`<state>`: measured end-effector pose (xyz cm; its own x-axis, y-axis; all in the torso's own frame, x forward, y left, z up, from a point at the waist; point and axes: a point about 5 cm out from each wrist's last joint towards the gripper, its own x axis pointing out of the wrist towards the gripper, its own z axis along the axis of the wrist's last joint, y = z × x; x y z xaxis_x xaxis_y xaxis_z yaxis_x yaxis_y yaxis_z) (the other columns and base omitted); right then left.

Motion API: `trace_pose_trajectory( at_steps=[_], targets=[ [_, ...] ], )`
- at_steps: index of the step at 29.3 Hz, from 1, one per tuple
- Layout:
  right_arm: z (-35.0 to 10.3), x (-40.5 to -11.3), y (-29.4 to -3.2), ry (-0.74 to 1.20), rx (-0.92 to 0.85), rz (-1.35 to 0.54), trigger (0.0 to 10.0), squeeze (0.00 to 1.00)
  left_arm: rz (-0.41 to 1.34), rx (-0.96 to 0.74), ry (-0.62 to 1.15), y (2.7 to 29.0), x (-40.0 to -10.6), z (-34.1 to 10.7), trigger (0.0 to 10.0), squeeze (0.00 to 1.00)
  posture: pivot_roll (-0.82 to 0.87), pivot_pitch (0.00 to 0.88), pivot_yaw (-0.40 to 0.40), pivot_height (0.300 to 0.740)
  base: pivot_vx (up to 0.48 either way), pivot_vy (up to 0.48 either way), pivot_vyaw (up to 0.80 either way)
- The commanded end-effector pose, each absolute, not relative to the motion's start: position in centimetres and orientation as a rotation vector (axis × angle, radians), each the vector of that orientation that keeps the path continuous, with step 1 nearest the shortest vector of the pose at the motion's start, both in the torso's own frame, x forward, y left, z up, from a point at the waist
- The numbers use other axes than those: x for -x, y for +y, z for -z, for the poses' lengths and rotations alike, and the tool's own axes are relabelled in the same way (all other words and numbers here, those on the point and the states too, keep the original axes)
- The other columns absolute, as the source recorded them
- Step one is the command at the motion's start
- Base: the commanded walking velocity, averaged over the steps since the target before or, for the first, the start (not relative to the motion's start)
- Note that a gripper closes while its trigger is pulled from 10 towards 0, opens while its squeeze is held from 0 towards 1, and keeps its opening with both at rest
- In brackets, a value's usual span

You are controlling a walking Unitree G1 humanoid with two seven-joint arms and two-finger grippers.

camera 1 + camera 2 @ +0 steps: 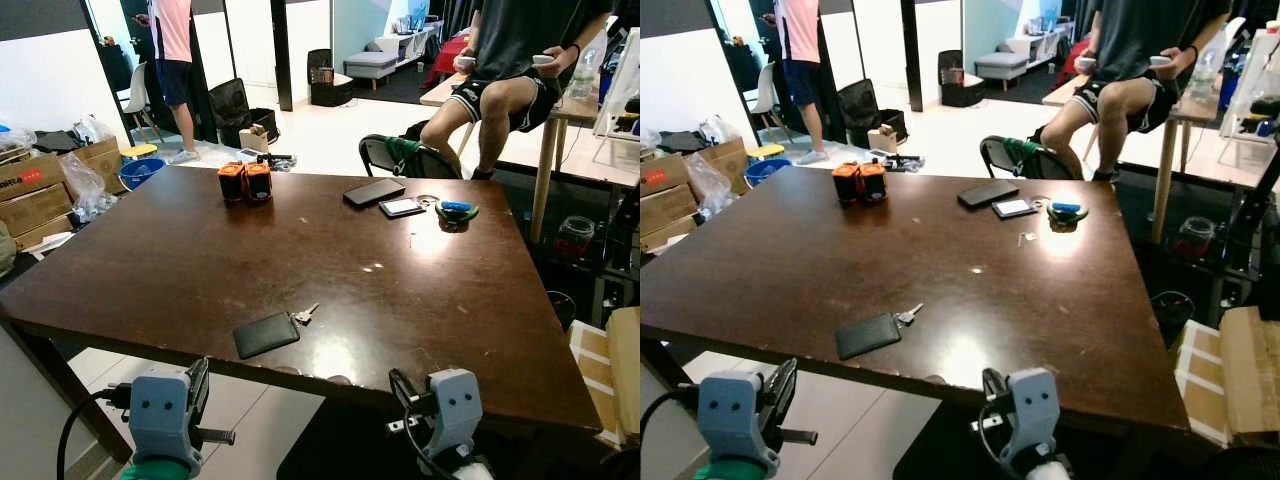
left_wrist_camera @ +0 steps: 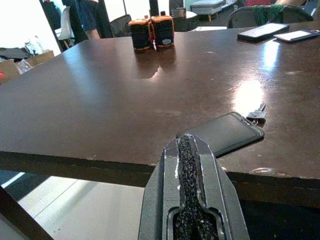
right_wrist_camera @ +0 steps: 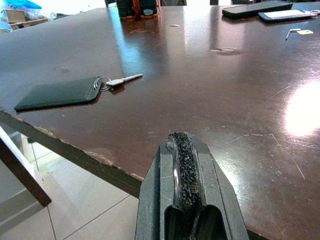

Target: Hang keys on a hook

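1. Left eye view: I am looking down at the bench (image 1: 180,260) with both arms held low at its near edge. The keys (image 1: 304,315) are lying flat just beyond and between the two hands, ringed to a flat black pouch (image 1: 266,334). I am judging them light, hard and a little slippery, with the pouch soft and floppy; the ring where key meets pouch looks like the best place to pinch, since the key blade is lying flush on the wood. A small hook is lying near the phones.

2. Right eye view: the same layout. The left hand (image 1: 780,395) is sitting above the bench edge, short of the pouch; the right hand (image 1: 992,385) is likewise above the edge, with the keys ahead of it and off toward the left hand.

3. Left wrist view: the left hand (image 2: 191,165) is showing its fingers pressed together, holding nothing, pointing at the pouch's near corner; the key (image 2: 257,113) is lying just past that.

4. Right wrist view: the right hand (image 3: 184,160) is also closed tight and empty, hovering at the bench edge; key and pouch are lying ahead and well off to one side.
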<state>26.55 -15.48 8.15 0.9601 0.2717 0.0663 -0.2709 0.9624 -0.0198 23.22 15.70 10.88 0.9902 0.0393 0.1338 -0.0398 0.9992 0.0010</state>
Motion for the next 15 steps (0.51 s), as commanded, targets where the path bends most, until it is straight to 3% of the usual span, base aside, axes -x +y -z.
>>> trace_pose_trajectory(
  at_steps=[1, 11, 15],
  targets=[
    [-7.51, -26.41, -15.36, -0.040, -0.009, -0.275, 10.0, 0.00, -0.045, -0.006, -0.101, 15.89, -23.19, -10.28, 10.0, 0.00, -0.02, 0.002, 0.154, 0.740, 0.000, 0.000, 0.00],
    [-7.47, -26.38, -15.37, -0.039, -0.008, -0.277, 10.0, 0.00, -0.049, 0.007, -0.105, 15.85, -23.24, -10.36, 10.0, 0.00, -0.03, 0.004, 0.155, 0.740, 0.000, 0.000, 0.00],
    [-7.47, -26.40, -15.41, -0.040, -0.009, -0.276, 10.0, 0.00, -0.037, 0.011, -0.105, 15.75, -23.27, -10.37, 10.0, 0.00, -0.03, 0.001, 0.150, 0.740, 0.274, 0.000, 0.00]
  ],
)
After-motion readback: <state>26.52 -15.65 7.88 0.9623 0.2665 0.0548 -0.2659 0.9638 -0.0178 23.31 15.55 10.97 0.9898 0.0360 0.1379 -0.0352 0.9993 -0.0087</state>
